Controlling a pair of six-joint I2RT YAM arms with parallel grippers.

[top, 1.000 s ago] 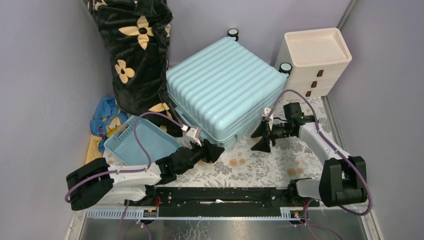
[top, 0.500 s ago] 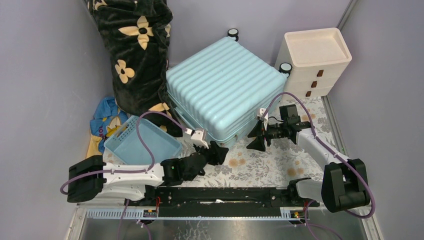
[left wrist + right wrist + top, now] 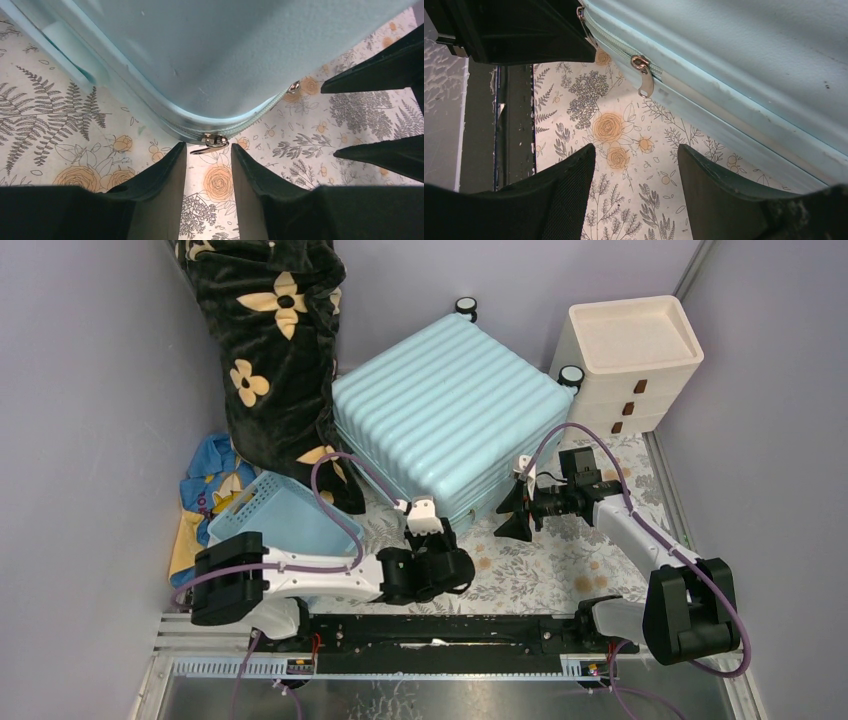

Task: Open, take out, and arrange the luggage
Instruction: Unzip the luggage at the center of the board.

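The luggage (image 3: 450,430), a pale aqua ribbed suitcase, lies shut on the floral cloth, wheels toward the back. My left gripper (image 3: 443,540) points at its near corner. In the left wrist view the left gripper (image 3: 208,150) is open, and a metal zipper pull (image 3: 214,141) hangs just past its tips, untouched. My right gripper (image 3: 513,515) stands open beside the suitcase's right front side. In the right wrist view the right gripper (image 3: 636,152) has only cloth between its fingers. A second zipper pull (image 3: 643,82) dangles from the seam ahead of it.
A black flowered blanket (image 3: 275,350) hangs at the back left, over a blue and yellow cloth (image 3: 210,480). A small blue basket (image 3: 285,520) sits behind the left arm. A cream drawer unit (image 3: 630,360) stands at the back right. Walls close in on both sides.
My left arm has turned its wrist at the suitcase's near corner, and its jaws have narrowed. My right gripper shifted slightly left, then held still.
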